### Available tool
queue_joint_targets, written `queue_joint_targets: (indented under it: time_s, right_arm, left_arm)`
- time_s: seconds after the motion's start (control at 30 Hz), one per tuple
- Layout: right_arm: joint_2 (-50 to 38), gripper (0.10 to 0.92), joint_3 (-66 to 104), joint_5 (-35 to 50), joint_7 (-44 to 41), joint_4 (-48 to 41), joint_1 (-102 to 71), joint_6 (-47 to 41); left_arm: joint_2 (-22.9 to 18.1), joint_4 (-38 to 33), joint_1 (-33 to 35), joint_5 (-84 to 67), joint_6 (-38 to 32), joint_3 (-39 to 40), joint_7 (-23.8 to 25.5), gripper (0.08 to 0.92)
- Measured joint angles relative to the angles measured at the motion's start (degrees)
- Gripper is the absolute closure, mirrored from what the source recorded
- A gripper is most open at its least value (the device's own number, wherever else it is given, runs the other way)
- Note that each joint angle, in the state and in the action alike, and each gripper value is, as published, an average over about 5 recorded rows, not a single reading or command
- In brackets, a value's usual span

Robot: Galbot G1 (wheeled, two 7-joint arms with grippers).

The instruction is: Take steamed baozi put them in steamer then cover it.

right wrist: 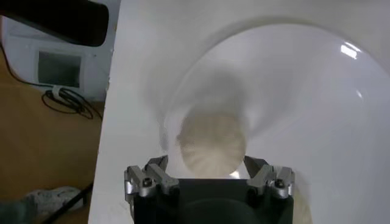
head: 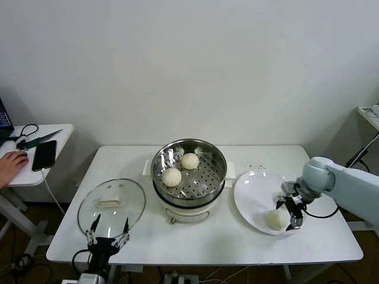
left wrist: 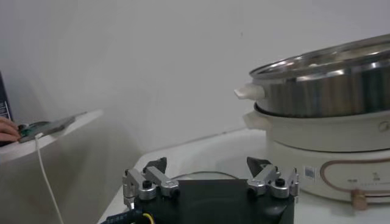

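no legible text, labels or signs

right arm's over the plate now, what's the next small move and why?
Probably lower and close the right gripper on one of the two baozi on the white plate: its fingers stand open straddling the bun, not yet gripping. The steamer holds two others.

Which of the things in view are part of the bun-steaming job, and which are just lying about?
Job: steamer; two baozi in it; two baozi on the white plate, open right hand around one; glass cover; open left hand near it.

Lying about: phone, cables on side table.
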Motion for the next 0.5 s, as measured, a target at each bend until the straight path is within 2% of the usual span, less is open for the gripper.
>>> queue_joint_targets:
  time_s: [0.33,0.5]
  right_arm:
    - [2.23,0.205,1.01,-0.87,-0.31,-2.33,-1.24,0.42]
    - [2.83,0.259,1.17,-1.07,-0.51,-2.85,-1.43,0.57]
  left_arm:
    - [-0.08,0.35,-0.13,0.46,0.00,0.08,-0.02,0.177]
    - [-0.08,0.42,-0.20,0.52,-0.01,0.15,-0.02,0.177]
